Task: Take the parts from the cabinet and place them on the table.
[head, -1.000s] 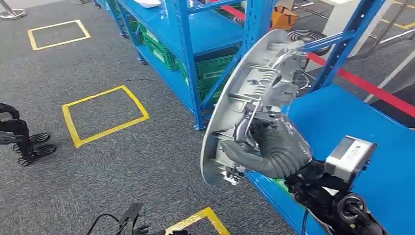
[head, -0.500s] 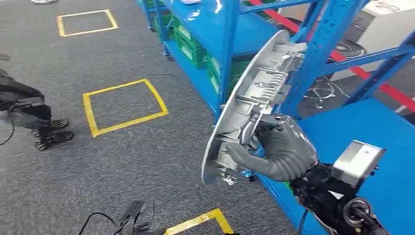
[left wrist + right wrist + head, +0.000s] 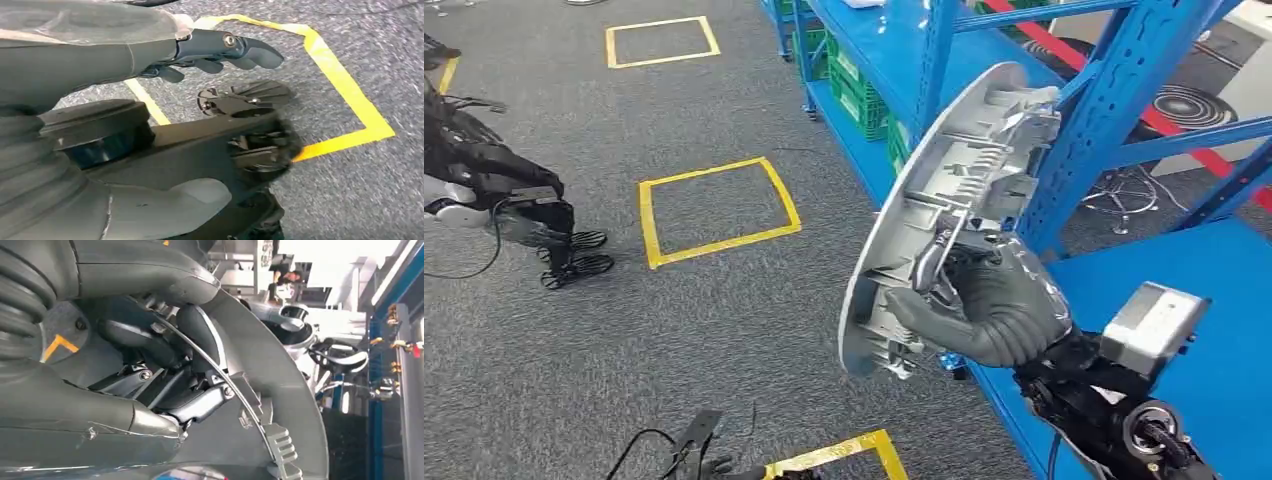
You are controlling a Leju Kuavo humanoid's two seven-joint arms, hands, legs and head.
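Inventory, far left first: one dark legged robot (image 3: 494, 190) standing on the grey carpet (image 3: 724, 320). Yellow tape squares (image 3: 717, 207): two whole ones on the carpet, plus one corner near the bottom edge. Left robot hand (image 3: 220, 50): one, hanging over the carpet, fingers loosely apart, holding nothing. Grey part (image 3: 944, 210): one, a long curved moulded panel with ribbing on its inner face, carried upright and tilted in the air in front of the blue cabinet (image 3: 1114, 110), resting on neither shelf nor tabletop. Right robot hand (image 3: 984, 305): one, fingers curled round the ribbing at the panel's lower half, gripping it. Green crates (image 3: 849, 80): several on the low far shelves, count unclear.

Risk, as judged: the grip sits low on a long panel, so its upper end could swing and strike a cabinet upright while the robot turns, or the panel could twist out of the fingers.
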